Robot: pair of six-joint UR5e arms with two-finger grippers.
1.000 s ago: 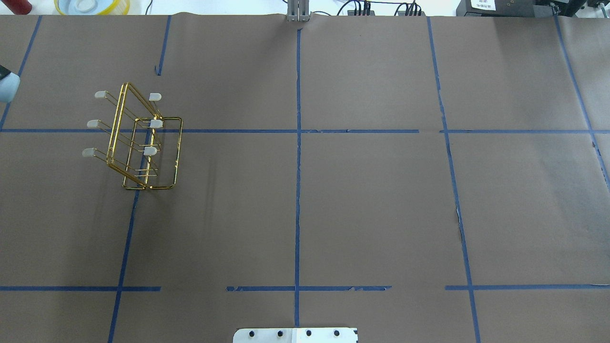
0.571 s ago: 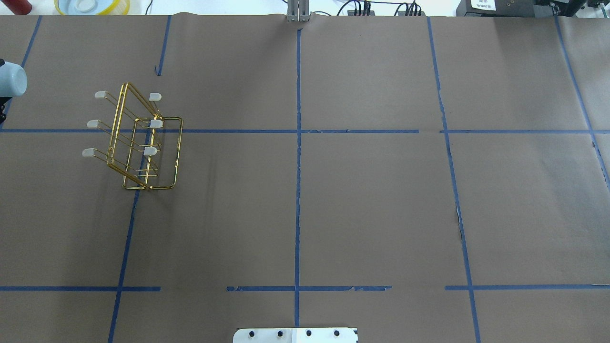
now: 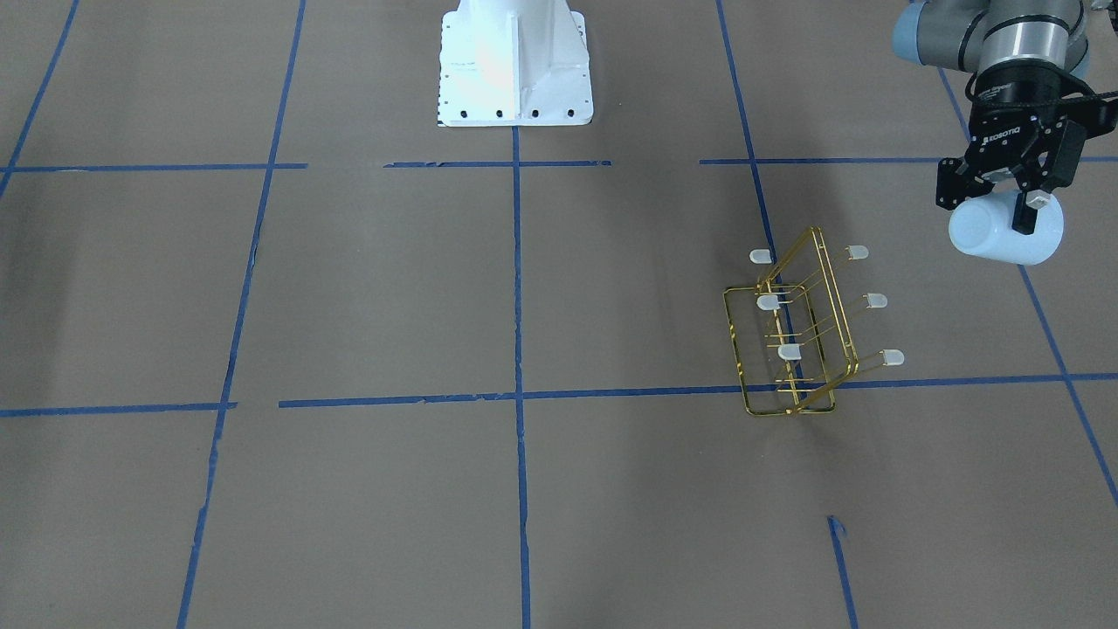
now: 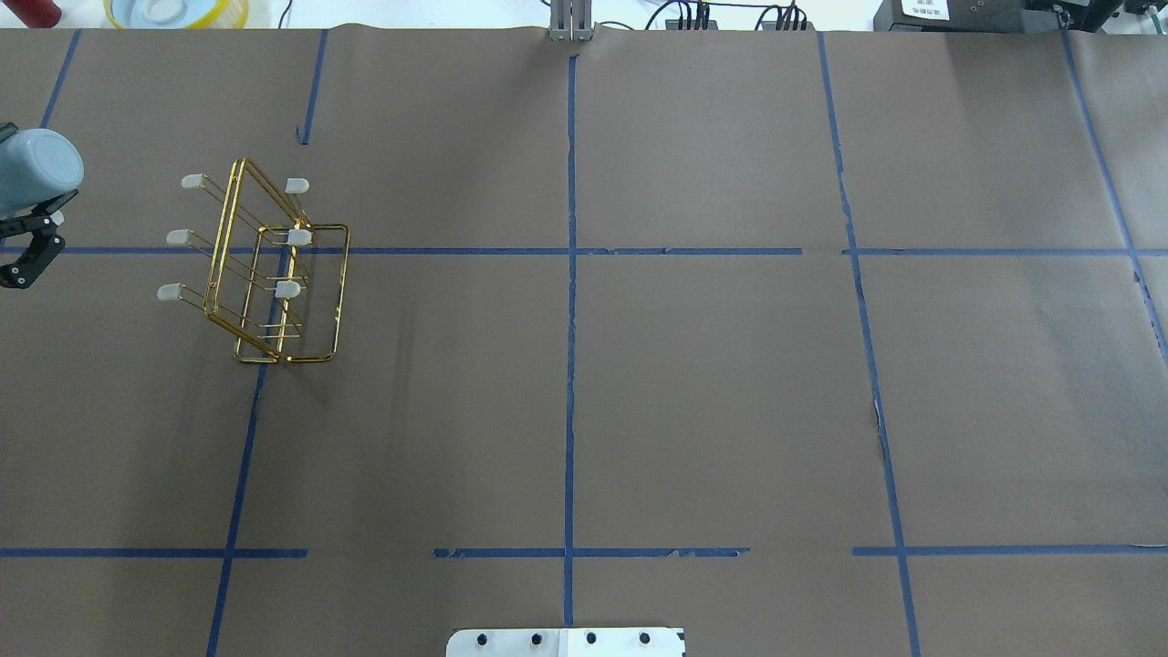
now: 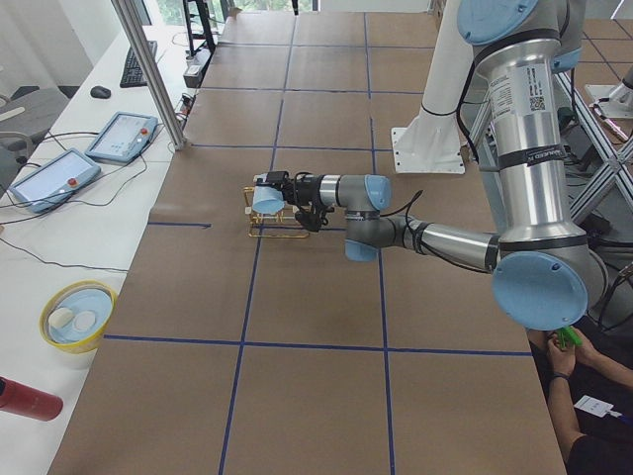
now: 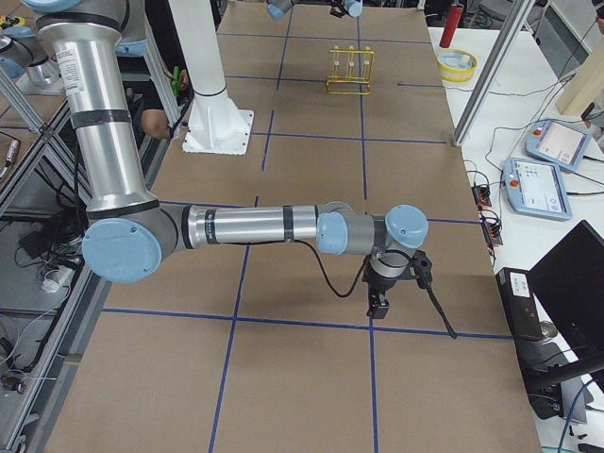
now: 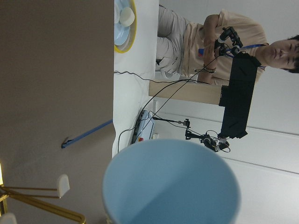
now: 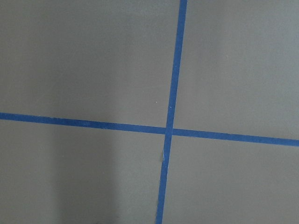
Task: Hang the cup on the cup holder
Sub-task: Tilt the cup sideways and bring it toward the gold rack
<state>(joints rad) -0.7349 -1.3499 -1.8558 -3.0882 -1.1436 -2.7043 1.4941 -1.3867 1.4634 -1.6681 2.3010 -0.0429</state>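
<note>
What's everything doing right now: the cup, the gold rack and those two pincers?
Cup: gripped, lying sideways above the table.
Rack: upright on the table, all six prongs bare.
Left pincer: shut on the cup, off to one side of the rack.
Right pincer: far off over the table; open or shut unclear.

The left tool (image 5: 279, 194) points toward 9 o'clock, gripping the cup (image 5: 263, 201) above the bench (image 5: 316, 376). The cup holder (image 5: 269, 232) peeks out at the cup's 6 o'clock.
</note>
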